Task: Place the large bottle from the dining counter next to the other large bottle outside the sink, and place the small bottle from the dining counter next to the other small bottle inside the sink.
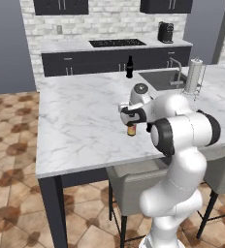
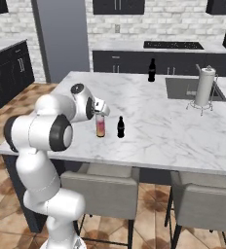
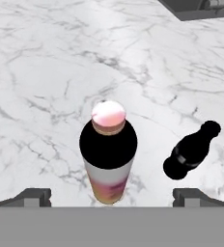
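Note:
The large bottle (image 2: 101, 125), pink fading to orange with a dark shoulder, stands upright on the dining counter (image 2: 149, 126) near its front edge. Seen from above in the hand view, the large bottle (image 3: 108, 149) lies between my two fingertips (image 3: 34, 197). My gripper (image 2: 101, 111) hangs open just above its cap, touching nothing. A small dark bottle (image 3: 191, 149) stands close to its right, the same small bottle (image 2: 120, 127) in the right base view. The other large bottle (image 1: 129, 67), all dark, stands at the far edge beside the sink (image 1: 160, 77). The other small bottle is out of view.
A paper towel holder (image 2: 204, 87) stands at the sink's near right corner, by the grey faucet (image 1: 176, 70). Grey-seated stools (image 2: 103, 187) sit under the counter's front edge. A back counter with a cooktop (image 1: 117, 43) runs along the brick wall.

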Available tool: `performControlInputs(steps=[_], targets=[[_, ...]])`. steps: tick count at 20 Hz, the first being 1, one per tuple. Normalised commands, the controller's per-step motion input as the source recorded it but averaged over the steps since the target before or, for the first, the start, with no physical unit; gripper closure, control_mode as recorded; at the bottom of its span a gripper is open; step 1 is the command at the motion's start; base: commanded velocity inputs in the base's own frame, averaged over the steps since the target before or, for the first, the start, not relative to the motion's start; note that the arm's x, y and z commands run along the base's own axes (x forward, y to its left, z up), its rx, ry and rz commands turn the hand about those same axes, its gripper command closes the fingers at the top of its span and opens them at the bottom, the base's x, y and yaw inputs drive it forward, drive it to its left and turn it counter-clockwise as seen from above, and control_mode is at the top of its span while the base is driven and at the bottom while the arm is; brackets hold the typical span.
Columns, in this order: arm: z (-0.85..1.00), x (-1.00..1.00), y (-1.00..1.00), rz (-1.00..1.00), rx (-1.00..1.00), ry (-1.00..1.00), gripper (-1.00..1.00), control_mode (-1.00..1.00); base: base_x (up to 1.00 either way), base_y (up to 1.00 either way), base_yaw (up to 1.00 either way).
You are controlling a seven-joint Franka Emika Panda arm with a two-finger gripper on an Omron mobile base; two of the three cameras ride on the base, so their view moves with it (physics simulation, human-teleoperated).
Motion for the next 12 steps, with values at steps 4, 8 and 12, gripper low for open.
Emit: performControlInputs(steps=[4, 8, 12], targets=[[-0.09, 0.24, 0.0, 0.0, 0.0, 0.0, -1.0, -1.0, 0.0, 0.0, 0.0], [-0.07, 0.23, -0.01, 0.0, 0.0, 0.0, -1.0, -1.0, 0.0, 0.0, 0.0], [-0.09, 0.21, 0.0, 0.0, 0.0, 0.0, -1.0, -1.0, 0.0, 0.0, 0.0]])
